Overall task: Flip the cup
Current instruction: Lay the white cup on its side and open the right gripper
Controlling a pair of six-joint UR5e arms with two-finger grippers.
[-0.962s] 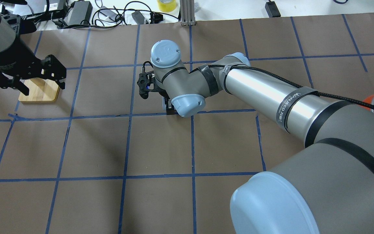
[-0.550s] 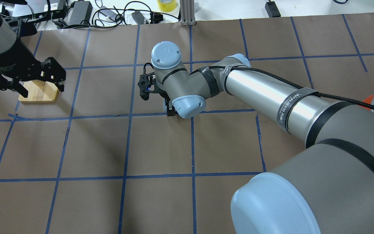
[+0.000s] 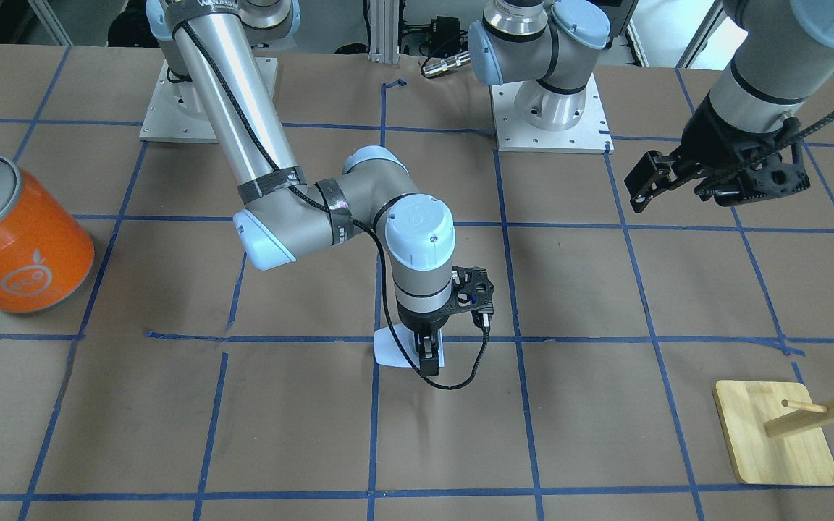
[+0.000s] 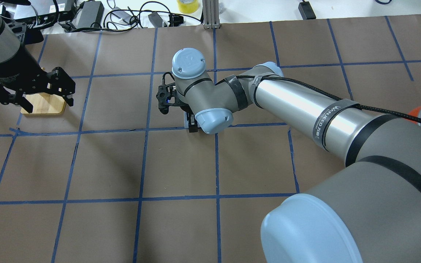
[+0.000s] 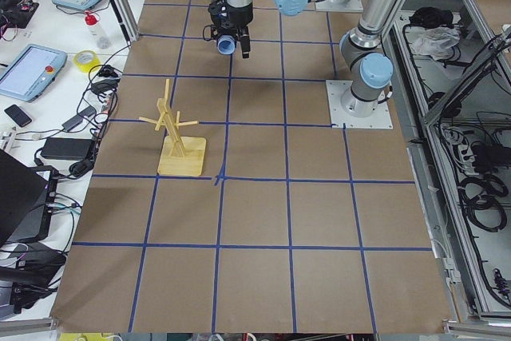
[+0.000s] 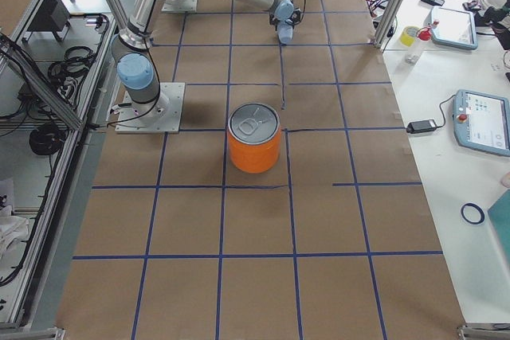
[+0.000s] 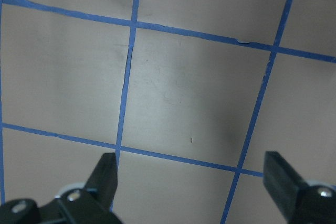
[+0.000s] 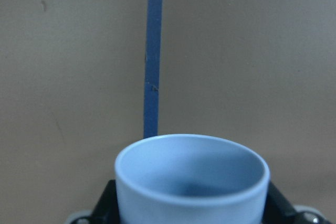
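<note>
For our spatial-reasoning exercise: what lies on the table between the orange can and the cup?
Nothing: in the front-facing view, only bare table with blue tape separates orange can and cup.

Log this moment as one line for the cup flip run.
right gripper: opening around cup, mouth toward wrist camera | left gripper: open, empty | orange can: upright, apart from both arms

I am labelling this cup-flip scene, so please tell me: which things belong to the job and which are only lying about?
Belong to the job:
cup
right jaws, opening around the cup

Lying about:
orange can
wooden peg stand
left jaws, open and holding nothing
</note>
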